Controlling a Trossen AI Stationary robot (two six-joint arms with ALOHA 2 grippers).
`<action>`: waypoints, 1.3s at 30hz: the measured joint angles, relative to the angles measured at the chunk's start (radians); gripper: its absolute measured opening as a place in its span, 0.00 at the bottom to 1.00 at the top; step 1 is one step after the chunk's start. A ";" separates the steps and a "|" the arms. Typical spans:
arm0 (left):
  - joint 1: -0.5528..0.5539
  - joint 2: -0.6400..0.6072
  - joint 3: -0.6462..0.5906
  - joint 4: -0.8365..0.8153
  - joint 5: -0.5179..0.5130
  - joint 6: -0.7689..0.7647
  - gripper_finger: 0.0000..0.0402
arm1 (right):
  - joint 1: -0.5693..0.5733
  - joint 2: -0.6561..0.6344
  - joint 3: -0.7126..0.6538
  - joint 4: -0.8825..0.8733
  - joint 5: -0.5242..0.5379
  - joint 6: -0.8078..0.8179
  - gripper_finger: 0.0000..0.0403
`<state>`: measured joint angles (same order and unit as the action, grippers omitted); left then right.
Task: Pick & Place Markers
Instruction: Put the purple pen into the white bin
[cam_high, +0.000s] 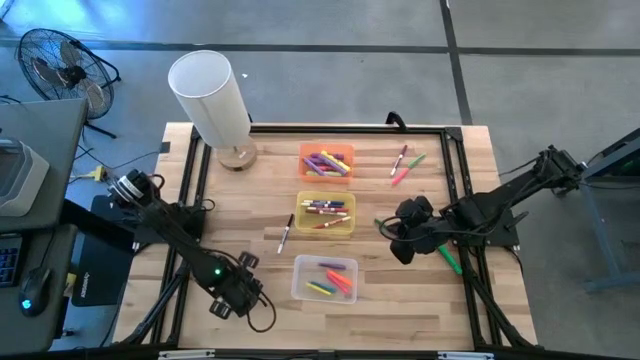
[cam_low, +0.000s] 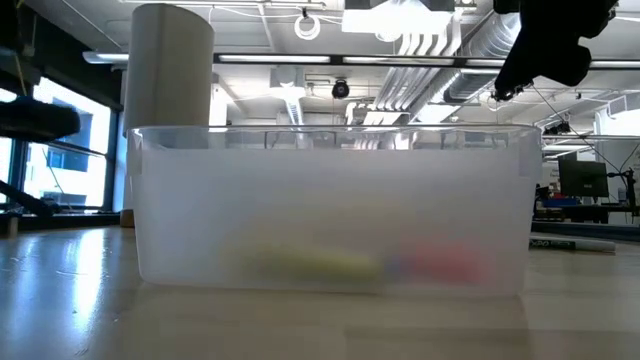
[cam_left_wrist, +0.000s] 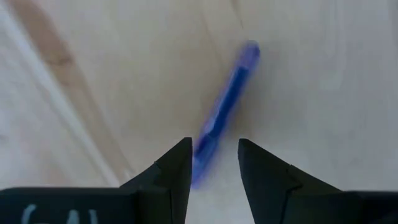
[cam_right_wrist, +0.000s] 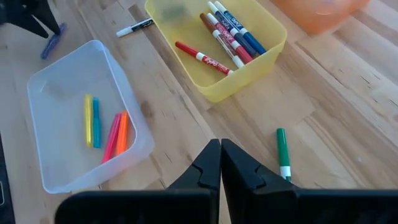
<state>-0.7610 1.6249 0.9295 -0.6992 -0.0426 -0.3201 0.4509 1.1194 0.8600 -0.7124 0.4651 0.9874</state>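
Lying flat on the bare wood, a blue marker (cam_left_wrist: 221, 112) shows as a thin capped pen, one end reaching in between the fingertips (cam_left_wrist: 177, 165) of the left hand (cam_left_wrist: 214, 163), which stands partly open around it without clamping it. Its long axis runs on a slant across the wood grain, away from the hand. In the high view this hand (cam_high: 235, 295) sits near the front-left part of the bench (cam_high: 250, 200), left of the clear bin (cam_high: 300, 280).

More markers lie in mixed colours: yellow, blue, red and orange ones side by side in the clear bin, red, blue and brown ones in the yellow bin (cam_high: 302, 200), several in the orange bin (cam_high: 345, 150). A black-capped white marker (cam_high: 286, 233) lies loose left of the yellow bin, and a few loose ones (cam_high: 405, 165) lie right of the orange bin.

A green marker (cam_right_wrist: 283, 152) lies on open wood just beside the right hand (cam_right_wrist: 221, 165), whose fingers are pressed together with nothing between them. That hand (cam_high: 405, 240) hovers right of the yellow bin. Open wood surrounds both hands. A white cylinder (cam_high: 210, 95) stands at the far left corner.
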 joint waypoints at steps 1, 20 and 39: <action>0.001 0.016 0.000 -0.001 0.013 0.012 0.32 | 0.001 0.000 0.000 0.000 0.001 0.000 0.00; -0.006 0.105 0.008 0.023 0.006 -0.163 0.07 | 0.004 0.000 0.000 -0.003 -0.008 -0.014 0.00; 0.136 0.116 0.541 -0.226 -0.269 0.114 0.08 | 0.069 0.000 0.001 0.038 0.002 0.003 0.00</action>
<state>-0.6250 1.7405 1.4700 -0.9254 -0.3115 -0.2062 0.5201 1.1198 0.8608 -0.6744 0.4667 0.9909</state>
